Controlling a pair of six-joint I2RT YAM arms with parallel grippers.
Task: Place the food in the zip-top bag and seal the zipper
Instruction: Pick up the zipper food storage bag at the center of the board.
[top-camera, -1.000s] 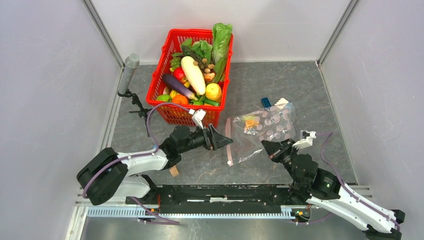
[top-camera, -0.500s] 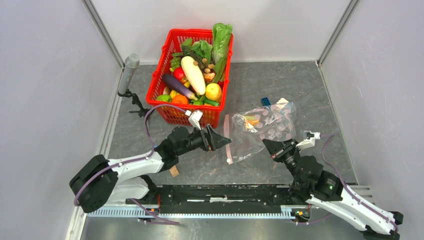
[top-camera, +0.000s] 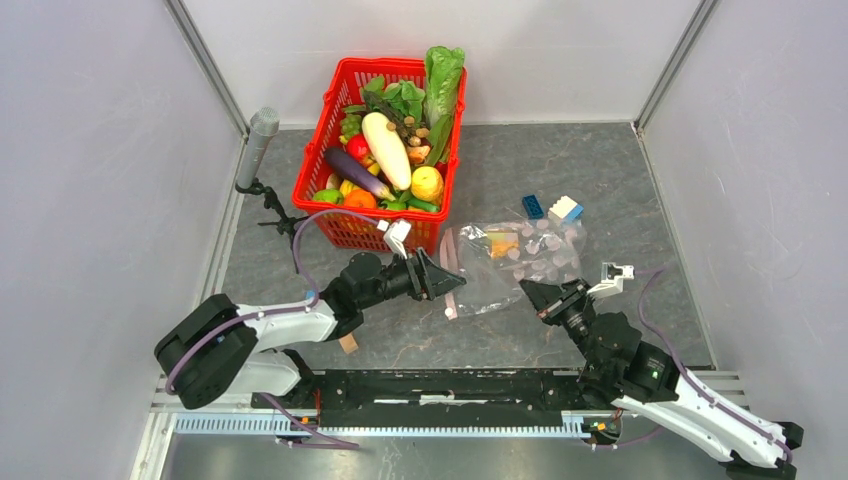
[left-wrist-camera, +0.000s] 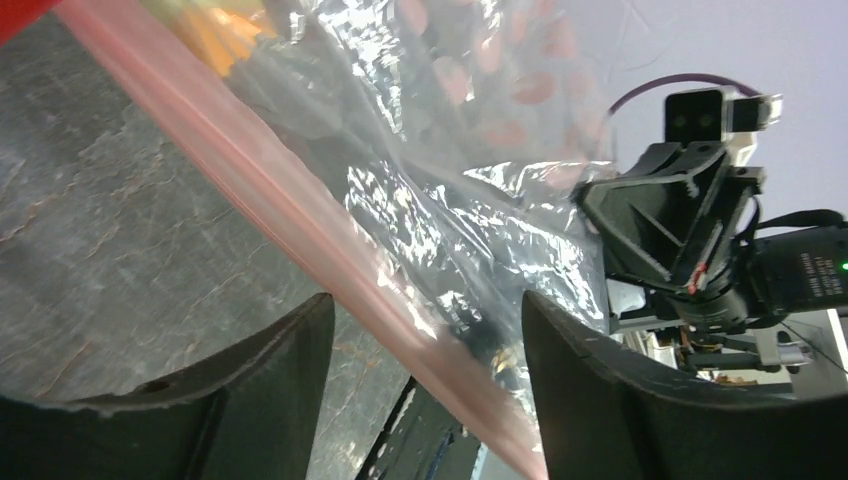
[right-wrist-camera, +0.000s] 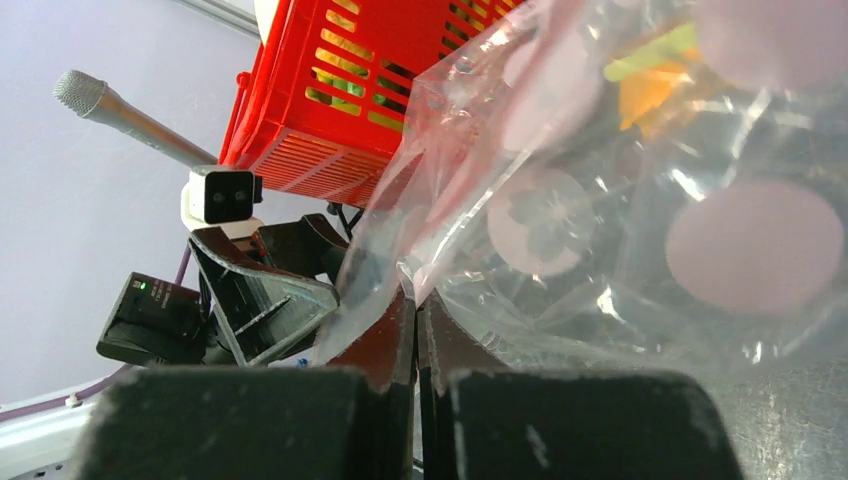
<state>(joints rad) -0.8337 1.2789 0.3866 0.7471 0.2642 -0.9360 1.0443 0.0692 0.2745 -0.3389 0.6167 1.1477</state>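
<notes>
Some food (top-camera: 499, 243) indistinct inside zip-top bag (top-camera: 512, 278)

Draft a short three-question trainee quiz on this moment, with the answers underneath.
1. True or false: the right gripper is shut on the zip-top bag.
2. Where is the eggplant? A) in the red basket B) in the bag C) on the table
3. Fill in: the left gripper has its open jaws astride the bag's pink ____.
Key: 1 true; 2 A; 3 zipper.
</notes>
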